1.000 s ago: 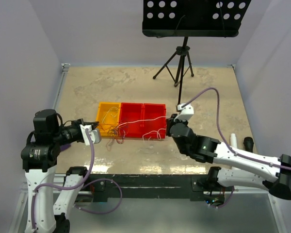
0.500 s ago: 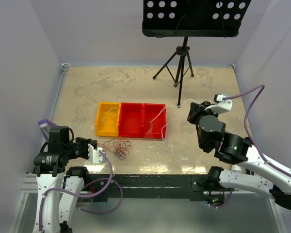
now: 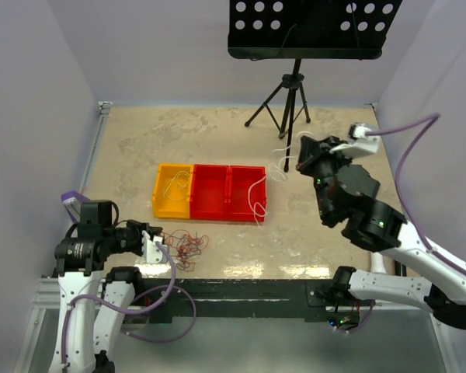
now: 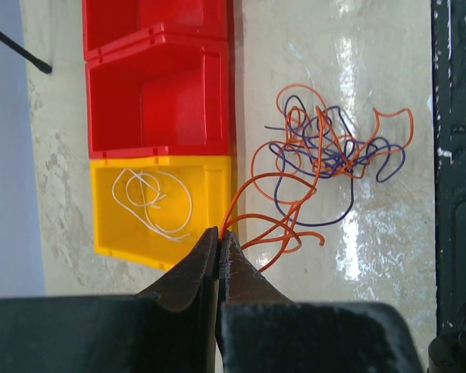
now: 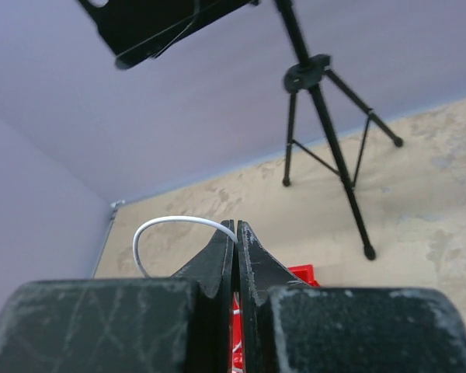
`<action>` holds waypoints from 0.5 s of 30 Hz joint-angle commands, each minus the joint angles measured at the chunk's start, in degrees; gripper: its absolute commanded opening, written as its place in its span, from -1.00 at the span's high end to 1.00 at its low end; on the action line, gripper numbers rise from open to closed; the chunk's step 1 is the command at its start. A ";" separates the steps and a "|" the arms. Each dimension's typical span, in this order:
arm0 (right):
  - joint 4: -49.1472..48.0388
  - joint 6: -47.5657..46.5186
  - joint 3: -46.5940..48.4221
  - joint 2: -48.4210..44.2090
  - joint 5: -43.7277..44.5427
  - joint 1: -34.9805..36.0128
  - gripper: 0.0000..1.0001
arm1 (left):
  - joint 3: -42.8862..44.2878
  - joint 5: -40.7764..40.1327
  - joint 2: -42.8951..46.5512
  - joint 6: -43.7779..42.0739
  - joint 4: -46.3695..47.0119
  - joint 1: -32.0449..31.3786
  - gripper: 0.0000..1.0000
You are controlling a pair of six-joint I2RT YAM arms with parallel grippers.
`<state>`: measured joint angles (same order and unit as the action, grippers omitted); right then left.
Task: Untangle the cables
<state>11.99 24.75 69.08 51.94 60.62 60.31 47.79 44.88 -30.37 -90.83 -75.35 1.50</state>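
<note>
At the left, the left claw (image 4: 218,233) hangs low over the table (image 3: 140,148), in front of the yellow bin (image 4: 159,225) that forms the left end of the bin row, and its jaws are pressed together on a single orange cable (image 4: 234,198); that strand runs from the tips into the tangle of orange and purple cables (image 4: 326,148), which lies loose on the table just in front of the bin row, level with the yellow bin and the nearer red one. Inside the yellow bin a thin white loop (image 4: 151,198) lies coiled on the floor of the compartment. The two red bins (image 3: 227,190) make up the middle and right end of the bin row, touching each other and the yellow bin. A white cable (image 3: 256,203) hangs over the right front corner of the bin row and climbs away to the right, up to the right claw (image 3: 301,158), which is raised above the table to the right of and behind the bin row; its jaws are clamped together on that white cable, which arcs out to the left of the tips in the right wrist view. Behind the bin row stands a black tripod (image 3: 290,97) carrying a perforated black plate (image 3: 311,27)
</note>
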 commanded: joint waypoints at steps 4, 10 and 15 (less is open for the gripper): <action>-10.31 -7.52 11.76 13.52 -13.67 0.07 1.00 | 0.12 8.29 1.18 -2.07 -0.06 0.17 1.00; -14.27 -10.34 21.08 23.10 -19.74 0.33 1.00 | -1.74 8.90 3.39 -0.85 -0.06 0.08 1.00; -16.82 -11.22 26.01 29.70 -23.08 1.03 1.00 | -1.38 9.70 2.86 -0.67 -0.06 0.00 1.00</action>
<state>0.08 15.99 90.56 78.81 42.11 60.77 46.46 50.74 -26.96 -90.78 -75.55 1.48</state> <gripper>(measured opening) 0.014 0.028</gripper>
